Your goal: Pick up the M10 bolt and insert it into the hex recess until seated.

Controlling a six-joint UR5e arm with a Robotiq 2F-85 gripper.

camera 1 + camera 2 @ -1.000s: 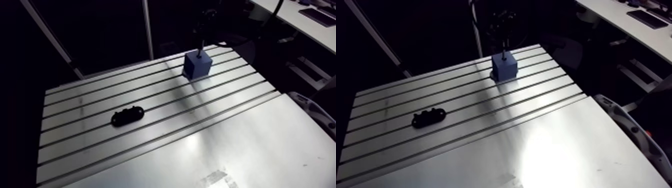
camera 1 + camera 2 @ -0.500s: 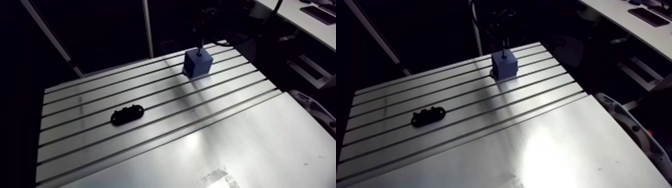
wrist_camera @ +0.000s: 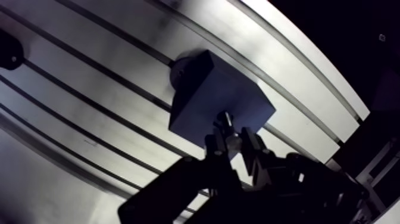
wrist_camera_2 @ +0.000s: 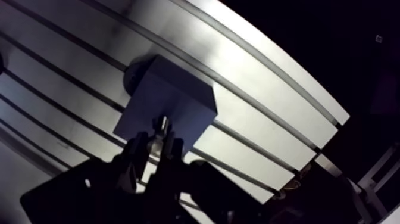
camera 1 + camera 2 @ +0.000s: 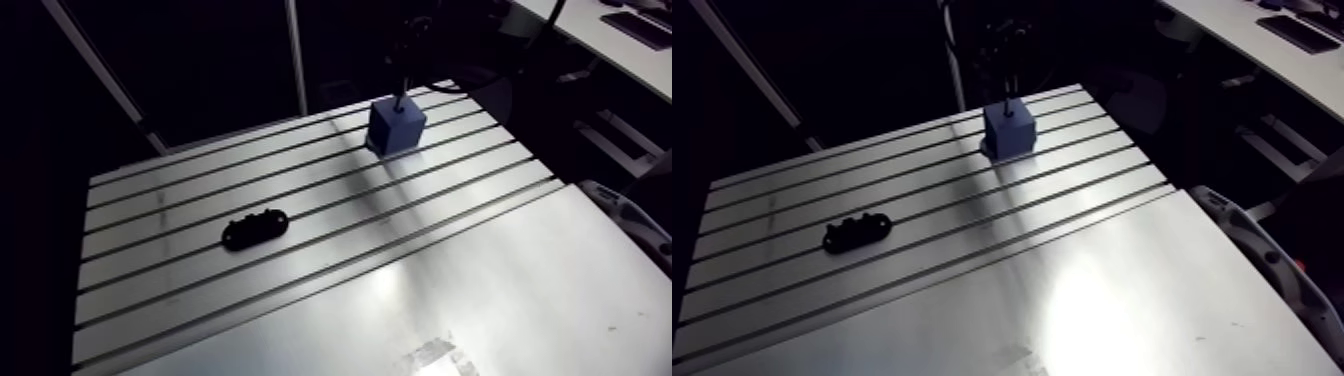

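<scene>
A blue block (image 5: 394, 128) stands on the far right part of the slotted table (image 5: 300, 270). In the wrist view my gripper (image 3: 233, 142) is shut on a dark bolt (image 3: 225, 122), which sticks out past the fingertips. The bolt's free end is over the block's top face (image 3: 205, 95), near the edge closest to the fingers. The bolt and fingers hide any recess in that face. In the arm view the bolt (image 5: 401, 100) shows as a thin upright pin meeting the block's top, with the gripper dark above it.
A flat black oblong part (image 5: 254, 229) with holes lies on the left half of the table, well away from the block. A round base (image 3: 178, 72) shows at the block's foot. The table's far edge runs close behind the block.
The arm view has shifted very slightly. The block, the black part and the gripper on the bolt stand as before.
</scene>
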